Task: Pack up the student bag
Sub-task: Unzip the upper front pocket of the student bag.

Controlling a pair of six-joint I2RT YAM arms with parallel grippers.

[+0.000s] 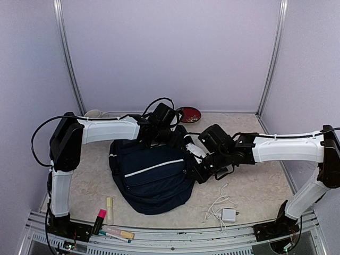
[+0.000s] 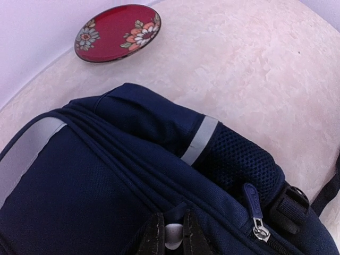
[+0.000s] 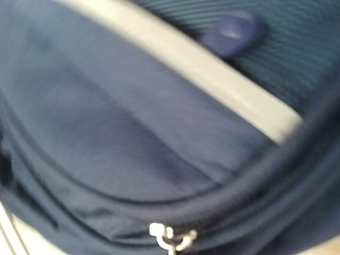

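student bag (image 1: 151,178): front up, just in front of red plate (image 1: 189,114)
left gripper (image 2: 171,234): pinched on pale tab (image 2: 173,240) at bag's plate-side seam
right gripper (image 1: 195,171): clenched at bag's edge nearer than plate; any grasp hidden

text: none legible | labels, brands, numbers — none readable

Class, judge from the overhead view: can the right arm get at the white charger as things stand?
Probably yes: the charger lies uncovered near its base, though the right tool is shut against the student bag.
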